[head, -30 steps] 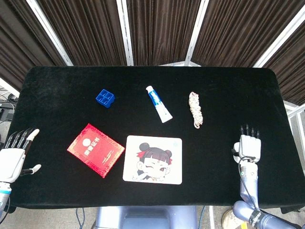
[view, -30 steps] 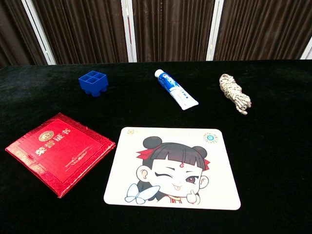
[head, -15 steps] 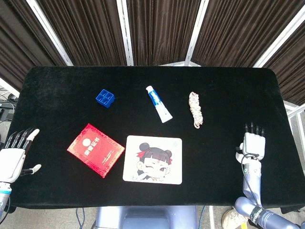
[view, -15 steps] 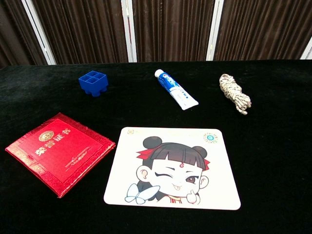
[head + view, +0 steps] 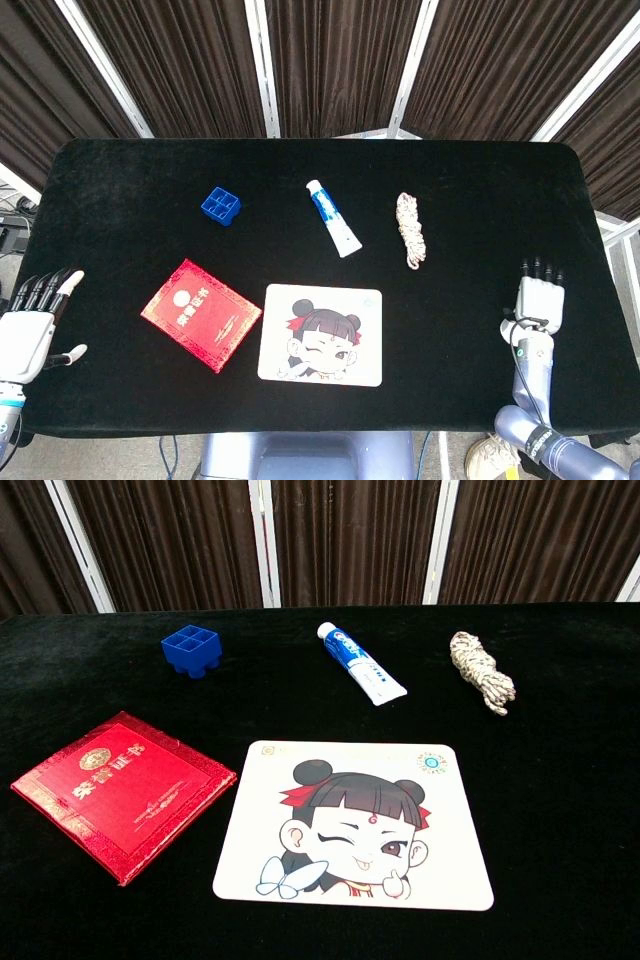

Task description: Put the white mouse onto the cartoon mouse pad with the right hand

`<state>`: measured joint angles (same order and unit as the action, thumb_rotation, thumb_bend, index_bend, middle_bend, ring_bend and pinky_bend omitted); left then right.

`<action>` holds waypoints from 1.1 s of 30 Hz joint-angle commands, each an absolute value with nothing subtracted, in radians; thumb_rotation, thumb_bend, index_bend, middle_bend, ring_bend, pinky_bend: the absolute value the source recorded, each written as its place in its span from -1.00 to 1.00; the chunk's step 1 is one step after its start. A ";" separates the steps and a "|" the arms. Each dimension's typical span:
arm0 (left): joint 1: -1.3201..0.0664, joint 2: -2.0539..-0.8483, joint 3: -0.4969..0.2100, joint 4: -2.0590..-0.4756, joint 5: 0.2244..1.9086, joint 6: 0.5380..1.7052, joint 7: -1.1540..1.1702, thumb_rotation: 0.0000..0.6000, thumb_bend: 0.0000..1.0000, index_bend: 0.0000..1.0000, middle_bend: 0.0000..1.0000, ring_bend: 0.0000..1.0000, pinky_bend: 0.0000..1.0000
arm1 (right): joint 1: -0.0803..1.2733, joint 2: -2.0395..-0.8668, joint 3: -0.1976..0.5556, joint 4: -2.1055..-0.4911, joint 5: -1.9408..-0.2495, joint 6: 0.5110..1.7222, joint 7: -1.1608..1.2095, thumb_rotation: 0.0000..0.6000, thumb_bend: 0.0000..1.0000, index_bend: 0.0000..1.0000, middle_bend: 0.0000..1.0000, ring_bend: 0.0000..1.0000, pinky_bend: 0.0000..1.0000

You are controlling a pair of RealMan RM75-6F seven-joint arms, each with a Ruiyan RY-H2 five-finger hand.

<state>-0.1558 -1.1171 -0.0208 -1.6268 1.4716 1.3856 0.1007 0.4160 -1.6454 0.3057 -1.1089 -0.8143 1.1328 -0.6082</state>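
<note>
Near the table's front edge lies the white rectangular cartoon mouse pad (image 5: pixel 321 334) with the winking girl, nothing on it; can't spot the white mouse anywhere; right hand (image 5: pixel 538 299) is flat, fingers together, empty, far right; left hand (image 5: pixel 30 323) spread, holding nothing.

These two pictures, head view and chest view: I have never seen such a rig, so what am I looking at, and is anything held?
A two-armed robot sits at a black table. The head view looks down from above, the chest view from lower and nearer. Only the head view shows the left hand and right hand, both at the table's near corners, the left spread and the right flat, holding nothing. On the table lie a cartoon mouse pad, a red booklet, a blue block, a tube and a rope bundle. No white mouse appears in either view.
</note>
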 commanded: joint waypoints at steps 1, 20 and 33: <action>-0.156 -1.117 -0.021 -1.627 1.471 1.385 0.101 1.00 -1.00 -1.00 -1.00 -1.00 -1.00 | 0.422 -1.639 0.311 -1.114 -0.799 1.133 -0.624 1.00 -0.59 -0.86 -1.00 -1.00 -1.00; -0.156 -1.117 -0.022 -1.628 1.471 1.386 0.100 1.00 -1.00 -1.00 -1.00 -1.00 -1.00 | 0.434 -1.595 0.324 -1.138 -0.727 1.150 -0.681 1.00 -0.59 -0.86 -1.00 -1.00 -1.00; -0.156 -1.116 -0.021 -1.629 1.470 1.383 0.095 1.00 -1.00 -1.00 -1.00 -1.00 -1.00 | 0.408 -1.334 0.230 -1.283 -1.085 1.115 -0.411 1.00 -0.77 -0.84 -0.85 -1.00 -1.00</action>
